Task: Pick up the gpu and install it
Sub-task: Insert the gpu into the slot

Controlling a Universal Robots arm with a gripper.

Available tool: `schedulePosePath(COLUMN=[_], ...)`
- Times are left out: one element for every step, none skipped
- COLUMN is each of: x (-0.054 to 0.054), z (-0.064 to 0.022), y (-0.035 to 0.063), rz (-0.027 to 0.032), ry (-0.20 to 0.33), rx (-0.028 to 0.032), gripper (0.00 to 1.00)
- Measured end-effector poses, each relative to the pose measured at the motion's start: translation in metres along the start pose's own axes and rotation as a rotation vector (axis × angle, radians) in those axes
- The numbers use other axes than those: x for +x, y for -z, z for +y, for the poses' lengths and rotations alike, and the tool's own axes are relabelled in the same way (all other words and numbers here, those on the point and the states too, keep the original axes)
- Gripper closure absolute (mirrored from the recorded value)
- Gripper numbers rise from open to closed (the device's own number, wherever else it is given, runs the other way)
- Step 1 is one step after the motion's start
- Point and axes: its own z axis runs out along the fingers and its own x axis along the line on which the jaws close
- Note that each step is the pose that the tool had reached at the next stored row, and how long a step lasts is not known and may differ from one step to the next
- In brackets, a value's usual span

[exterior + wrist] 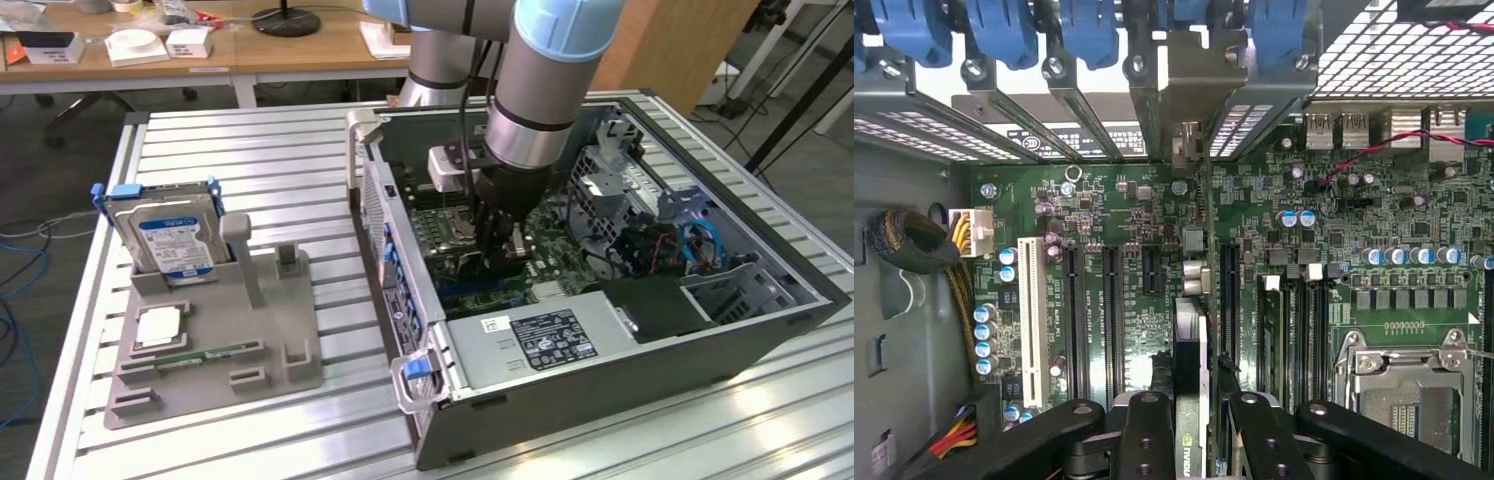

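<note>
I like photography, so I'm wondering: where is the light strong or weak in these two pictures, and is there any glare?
Exterior view: bright glare on the metal table at the exterior view's right; inside the computer case, under the arm, it is dim. Wrist view: the motherboard is evenly lit, the gripper holding the gpu edge-on looks dark, and the perforated metal panel glows pale.

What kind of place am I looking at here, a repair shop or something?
More likely a robotics lab or test workshop: a robot arm reaches into an open computer case on a slatted metal bench, spare parts wait in a grey holder, and office desks stand behind.
</note>
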Motion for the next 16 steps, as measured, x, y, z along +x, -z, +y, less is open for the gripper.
schedulePosePath(x=[0.0000,0.0000,0.0000,0.0000,0.0000,0.0001,0.0000,-0.0001,-0.0002,-0.0001,0.0000,0.0000,0.0000,0.0000,0.0000,0.0002], z=[0.0000,0.0000,0.0000,0.0000,0.0000,0.0000,0.0000,0.0000,-0.0001,0.0000,0.0001,0.0001,0.0001,0.0001,0.0001,0.0002], y=[0.0001,0.0002,0.0003,0.0003,0.0003,0.0004,0.0008,0.0020,0.0044,0.0068,0.0093,0.0099,0.0098,0.0099,0.0099,0.0100], rz=[0.0001,0.0004,0.0005,0.0006,0.0006,0.0007,0.0005,-0.0006,-0.0012,-0.0002,0.0010,0.0007,0.0006,0.0007,0.0007,0.0009], ry=[0.000,0.000,0.000,0.000,0.000,0.000,0.000,0.000,0.000,0.000,0.000,0.000,0.000,0.000,0.000,0.000], rx=[0.0000,-0.0001,-0.0001,-0.0001,-0.0001,-0.0002,-0.0001,0.0000,-0.0006,-0.0018,-0.0024,-0.0022,-0.0023,-0.0023,-0.0023,-0.0024], gripper=[0.74,0.74,0.74,0.74,0.74,0.74,0.74,0.74,0.74,0.74,0.74,0.74,0.74,0.74,0.74,0.74])
